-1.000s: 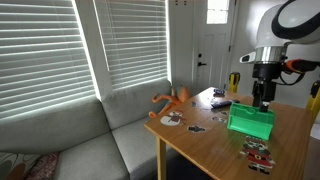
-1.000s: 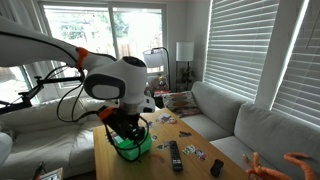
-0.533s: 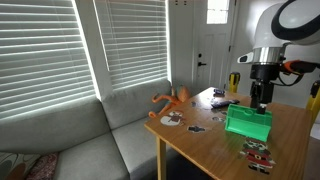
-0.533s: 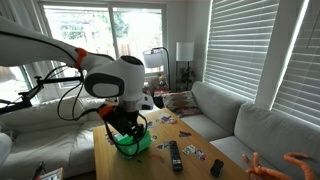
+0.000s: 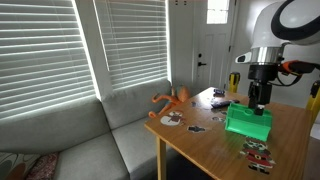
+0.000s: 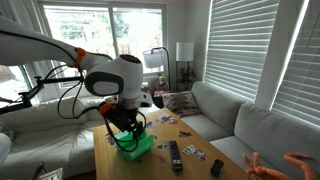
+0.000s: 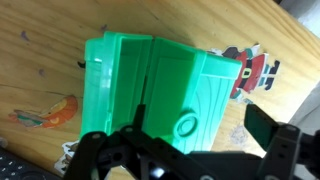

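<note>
Green box (image 7: 150,90) fills the middle of your wrist view, its ribbed lid side facing the camera and a round ring moulded near its lower edge. Your gripper (image 7: 185,150) sits right at that lower edge: dark finger links overlap the box at the bottom of the frame, and one more dark piece stands off to the side, clear of the plastic. From this angle you can tell that the jaws are apart, not pressed on the box wall.

The box rests on the wooden table (image 7: 60,30). Just beside it lies a figure card (image 7: 255,68) in red and white, and on its opposite side an orange-marked card (image 7: 45,110), both flat on the wood.

In both exterior views the gripper comes straight down onto the top of the box (image 5: 248,120), near the middle of the tabletop. In an exterior view the box (image 6: 135,145) looks tilted, one side higher than the other. Past it on the table a black remote (image 6: 175,153) lies flat, with small cards scattered near it.

At the far table corner, against the couch, an orange toy (image 5: 172,98) with long limbs sprawls. Behind it runs the grey sofa (image 5: 90,140), then the shut blinds (image 5: 60,50), and a white door (image 5: 212,50) at the back.
</note>
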Controlling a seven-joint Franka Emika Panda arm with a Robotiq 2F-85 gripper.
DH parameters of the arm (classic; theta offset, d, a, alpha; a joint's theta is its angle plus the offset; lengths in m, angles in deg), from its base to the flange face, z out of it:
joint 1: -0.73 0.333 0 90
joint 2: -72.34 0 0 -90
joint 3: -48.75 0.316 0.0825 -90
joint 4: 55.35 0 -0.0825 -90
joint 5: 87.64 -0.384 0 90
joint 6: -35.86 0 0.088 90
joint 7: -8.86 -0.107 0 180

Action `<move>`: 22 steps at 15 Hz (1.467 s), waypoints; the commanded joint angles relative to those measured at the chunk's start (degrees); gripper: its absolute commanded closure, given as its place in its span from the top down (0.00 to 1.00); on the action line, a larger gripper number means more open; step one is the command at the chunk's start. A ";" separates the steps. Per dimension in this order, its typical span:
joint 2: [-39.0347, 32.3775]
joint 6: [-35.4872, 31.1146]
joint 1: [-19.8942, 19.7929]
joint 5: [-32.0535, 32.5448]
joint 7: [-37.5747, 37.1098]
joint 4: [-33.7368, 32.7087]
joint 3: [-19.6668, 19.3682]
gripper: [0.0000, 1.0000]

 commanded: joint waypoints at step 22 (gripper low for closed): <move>1.05 1.67 -1.74 -0.35 -0.20 2.55 -5.00 1.00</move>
